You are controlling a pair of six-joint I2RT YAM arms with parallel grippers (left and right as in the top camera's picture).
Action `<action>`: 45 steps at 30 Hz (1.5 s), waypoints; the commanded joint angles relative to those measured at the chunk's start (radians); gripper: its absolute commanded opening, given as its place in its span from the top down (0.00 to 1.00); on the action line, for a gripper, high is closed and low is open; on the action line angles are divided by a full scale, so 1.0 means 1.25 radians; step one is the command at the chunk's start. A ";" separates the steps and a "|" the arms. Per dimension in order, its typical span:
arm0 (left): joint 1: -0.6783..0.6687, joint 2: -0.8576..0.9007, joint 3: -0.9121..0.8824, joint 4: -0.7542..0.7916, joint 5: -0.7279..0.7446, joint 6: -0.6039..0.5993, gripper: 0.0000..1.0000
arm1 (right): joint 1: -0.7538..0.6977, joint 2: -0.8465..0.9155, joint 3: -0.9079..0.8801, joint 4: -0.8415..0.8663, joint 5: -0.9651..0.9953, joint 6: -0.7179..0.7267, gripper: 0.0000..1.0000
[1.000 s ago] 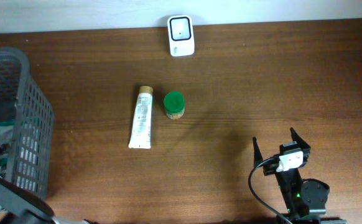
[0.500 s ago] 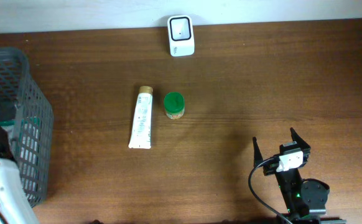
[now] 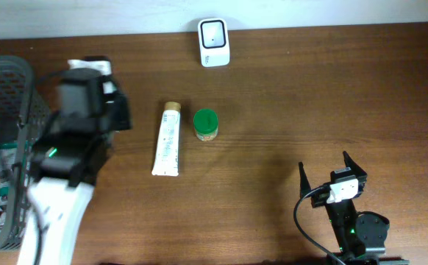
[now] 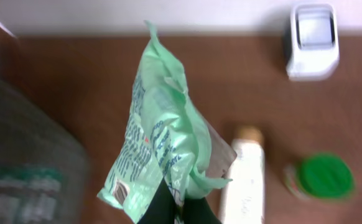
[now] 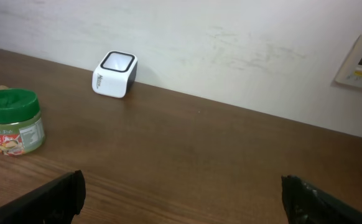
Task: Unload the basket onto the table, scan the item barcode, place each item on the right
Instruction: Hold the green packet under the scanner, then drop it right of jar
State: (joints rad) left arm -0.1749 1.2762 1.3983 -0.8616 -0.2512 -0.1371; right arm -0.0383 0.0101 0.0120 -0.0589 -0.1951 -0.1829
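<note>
I think I am doing the bring-it-over step. I am holding the green packet up in the air, well apart from the scanner, on the basket side of it. My left gripper is pinching one end of it tight. My right gripper is waiting wide open, holding nothing. Next I am needing to put the packet down on the table. The packet is looking thin, crinkly and floppy, with blue writing.
</note>
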 commanded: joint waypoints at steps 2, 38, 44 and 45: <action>-0.088 0.135 0.007 -0.041 0.072 -0.292 1.00 | 0.006 -0.005 -0.005 -0.004 0.004 0.006 0.02; -0.445 0.544 0.041 0.343 0.091 -0.290 0.25 | 0.006 -0.005 -0.005 -0.004 0.004 0.006 0.02; -0.376 0.479 0.250 0.089 0.094 -0.179 0.03 | 0.006 -0.005 -0.005 -0.004 0.004 0.006 0.02; -0.350 0.459 0.323 0.010 0.093 -0.150 0.01 | 0.006 -0.005 -0.005 -0.004 0.004 0.006 0.02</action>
State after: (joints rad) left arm -0.6888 1.9514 1.6215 -0.7185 -0.1226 -0.4427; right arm -0.0383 0.0101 0.0120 -0.0589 -0.1951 -0.1829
